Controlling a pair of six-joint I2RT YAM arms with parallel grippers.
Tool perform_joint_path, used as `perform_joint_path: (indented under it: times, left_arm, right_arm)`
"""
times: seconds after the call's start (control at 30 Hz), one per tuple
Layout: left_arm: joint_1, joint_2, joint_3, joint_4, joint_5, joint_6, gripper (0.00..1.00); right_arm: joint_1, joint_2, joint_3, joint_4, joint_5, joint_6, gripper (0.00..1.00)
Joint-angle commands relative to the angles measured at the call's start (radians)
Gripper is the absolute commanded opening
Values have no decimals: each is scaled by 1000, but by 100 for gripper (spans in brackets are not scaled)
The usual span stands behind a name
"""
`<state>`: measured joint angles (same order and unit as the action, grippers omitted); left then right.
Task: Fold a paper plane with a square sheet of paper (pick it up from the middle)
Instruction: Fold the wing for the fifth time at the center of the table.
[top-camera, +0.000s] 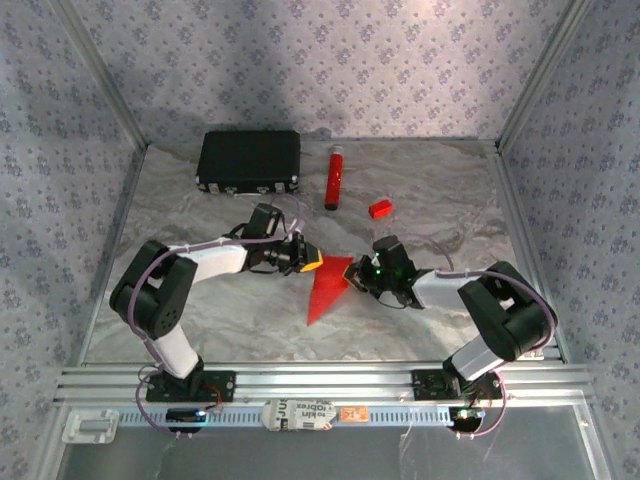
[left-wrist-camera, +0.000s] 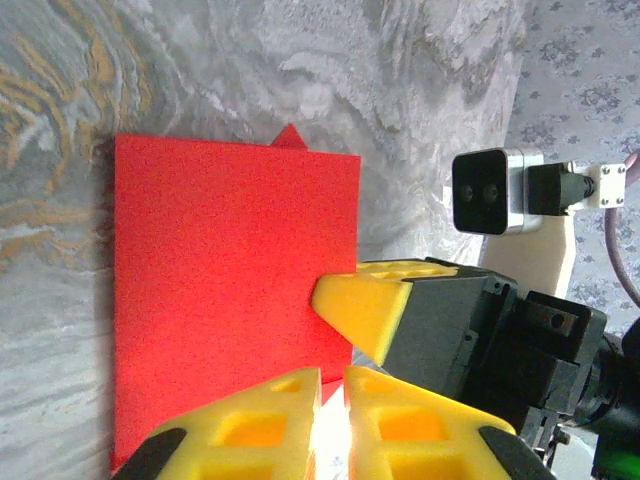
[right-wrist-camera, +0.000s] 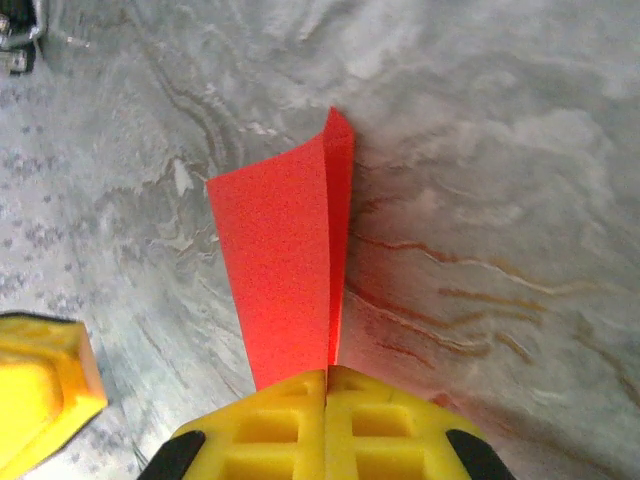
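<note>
Matt, finely grained red paper plane (right-wrist-camera: 285, 270), sharply creased, against a smooth marbled grey table covering (right-wrist-camera: 500, 150) rumpled toward the top of the overhead frame; the right gripper's (right-wrist-camera: 327, 372) yellow fingers (right-wrist-camera: 270, 430) look like matt moulded plastic; bottom rail (top-camera: 320, 378) is brushed metal.

Centre of the table (top-camera: 455, 205): the left gripper (top-camera: 312, 262) and right gripper (top-camera: 354, 277) meet almost tip to tip over the folded red paper (top-camera: 326, 292), the right one clamped on its upper end. The space between them gives no passage, and both forearms bar the middle band from either side. Back: the black case (top-camera: 249, 160), red tube (top-camera: 334, 177) and small red block (top-camera: 379, 208) stand apart from one another with bare lanes between, the back right corner is open, and bare marble lies from the paper's lower tip to the aluminium rail (top-camera: 320, 378); patterned walls (top-camera: 330, 70) close three sides.
</note>
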<state>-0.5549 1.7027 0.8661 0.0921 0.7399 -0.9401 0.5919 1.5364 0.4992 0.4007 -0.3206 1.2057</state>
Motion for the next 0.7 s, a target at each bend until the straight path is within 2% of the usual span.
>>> perform_joint_path:
  times: [0.0, 0.13, 0.5, 0.67]
  left_arm:
    - [-27, 9, -7, -22, -11, -23, 11]
    - [-44, 51, -27, 24, -12, -48, 8]
    - [-60, 149, -53, 7, -35, -11, 0]
    - [-62, 172, -68, 6, -40, 11, 0]
  right_arm:
    - [26, -42, -18, 18, 113, 104, 4]
    - [40, -48, -17, 13, 109, 111, 5]
    - [42, -66, -22, -12, 71, 73, 7]
    - [30, -64, 0, -37, 13, 8, 15]
